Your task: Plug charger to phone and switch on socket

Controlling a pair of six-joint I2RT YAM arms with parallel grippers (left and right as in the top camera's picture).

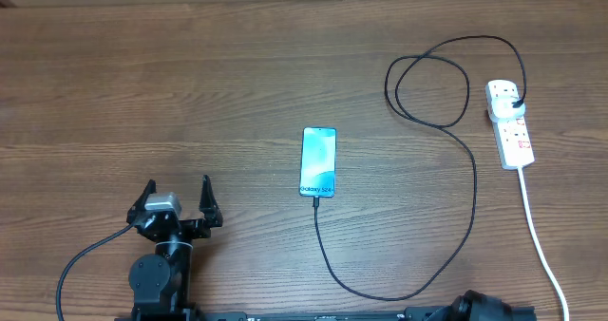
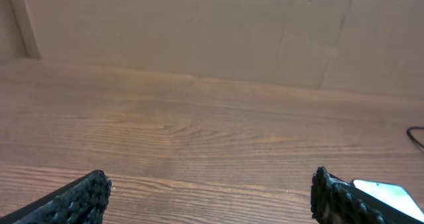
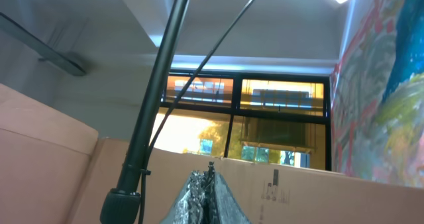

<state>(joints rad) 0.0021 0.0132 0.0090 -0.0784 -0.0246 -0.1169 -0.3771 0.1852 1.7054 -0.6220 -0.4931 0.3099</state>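
The phone (image 1: 318,161) lies face up mid-table, its light-blue screen showing "Galaxy" text. The thin black charger cable (image 1: 472,183) runs from the phone's near end in a loop to the right, coils, and ends in a white charger (image 1: 514,105) seated in the white socket strip (image 1: 510,123) at far right. My left gripper (image 1: 178,196) is open and empty at the front left, well left of the phone. In the left wrist view the gripper (image 2: 209,194) is wide apart and the phone's corner (image 2: 387,191) shows at right. My right gripper (image 3: 211,197) is shut, empty, pointing upward.
The socket's thick white cord (image 1: 540,240) runs to the front right table edge. A black stand pole (image 3: 149,118) and a cardboard wall show in the right wrist view. The right arm's base (image 1: 484,310) sits at the front edge.
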